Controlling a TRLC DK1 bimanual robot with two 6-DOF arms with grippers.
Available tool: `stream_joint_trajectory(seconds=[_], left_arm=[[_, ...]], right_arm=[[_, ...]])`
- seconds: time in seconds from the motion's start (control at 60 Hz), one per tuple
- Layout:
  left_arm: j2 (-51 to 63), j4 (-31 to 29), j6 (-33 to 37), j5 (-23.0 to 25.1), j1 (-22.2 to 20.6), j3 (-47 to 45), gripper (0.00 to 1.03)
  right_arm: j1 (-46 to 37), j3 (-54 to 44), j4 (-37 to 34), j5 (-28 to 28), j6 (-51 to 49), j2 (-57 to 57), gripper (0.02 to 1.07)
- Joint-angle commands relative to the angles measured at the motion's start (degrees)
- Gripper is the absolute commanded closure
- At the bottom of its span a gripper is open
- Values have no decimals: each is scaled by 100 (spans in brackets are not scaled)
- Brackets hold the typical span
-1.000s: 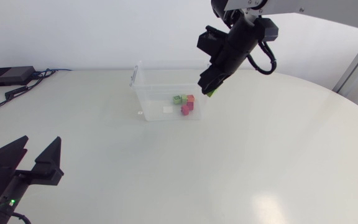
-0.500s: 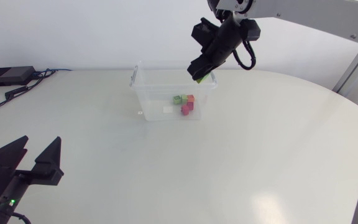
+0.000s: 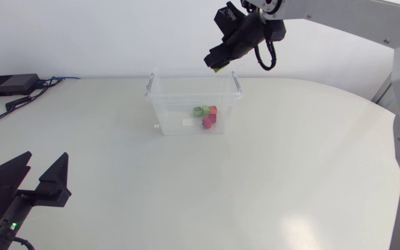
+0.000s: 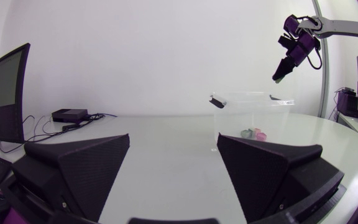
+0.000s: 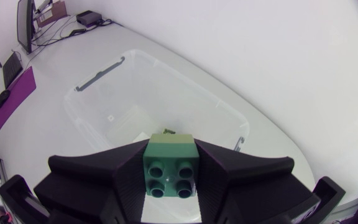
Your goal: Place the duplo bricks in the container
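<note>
Right gripper (image 3: 216,64) is up high over the far side of the container (image 3: 172,111), toward its right-hand end, and it has a green brick (image 5: 170,163) clamped between both fingers. From the wrist view the brick sits square in the grip, its face with four circles turned up at the camera, and the open bin lies directly beneath it.

The container is a clear tub standing on the far middle of the white table (image 3: 269,180), with dark handles at its left and right ends. Inside, on the right half of its floor, several bricks are bunched close together: two green ones (image 3: 198,110), an orange-red one (image 3: 213,110) just right of them, and pink-red (image 3: 207,122) just nearer. A pale patch (image 3: 187,122) shows left of the pink-red; what it is, I can't make out.

Left gripper (image 3: 30,177) sits low at the near left, well apart from the tub, fingers spread wide with nothing between them.

A black box (image 3: 9,85) with cables lies at the far left.
</note>
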Motion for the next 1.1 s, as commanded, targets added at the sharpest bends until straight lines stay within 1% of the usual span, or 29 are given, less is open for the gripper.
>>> stream_joint_trajectory(seconds=[0.0, 0.083, 0.283, 0.517, 0.567, 0.7, 0.717, 0.767, 0.783, 0.8, 0.817, 0.85, 1.083], left_arm=[[-60, 34, -33, 1, 30, -106, 4], [-60, 34, -33, 1, 30, -106, 4], [-60, 34, -33, 1, 30, -106, 4], [-60, 34, -33, 1, 30, -106, 4], [-60, 34, -33, 1, 30, -106, 4], [-60, 34, -33, 1, 30, -106, 4], [-60, 34, -33, 1, 30, -106, 4], [-60, 34, -33, 1, 30, -106, 4], [-60, 34, -33, 1, 30, -106, 4], [-60, 34, -33, 1, 30, -106, 4], [-60, 34, -33, 1, 30, -106, 4], [-60, 34, -33, 1, 30, -106, 4], [-60, 34, -33, 1, 30, -106, 4]], right_arm=[[-31, 14, 247, -27, 221, 47, 89], [-5, -153, 634, -27, 291, -103, 89], [-40, -179, 1205, -80, 564, -103, 89], [-22, -38, 1592, -10, 731, -147, 88], [-13, 181, 1451, 17, 731, 47, 88], [4, 1236, 502, 43, 687, 847, 86], [13, 1394, 352, 43, 687, 961, 82], [31, 1851, -113, 87, 696, 1233, 51], [39, 1957, -219, 87, 678, 1295, 33], [48, 2010, -263, 87, 678, 1330, 19], [57, 2054, -324, 87, 678, 1356, 3], [74, 2097, -395, 96, 687, 1365, 7], [118, 2229, -623, 96, 748, 1251, 7]])
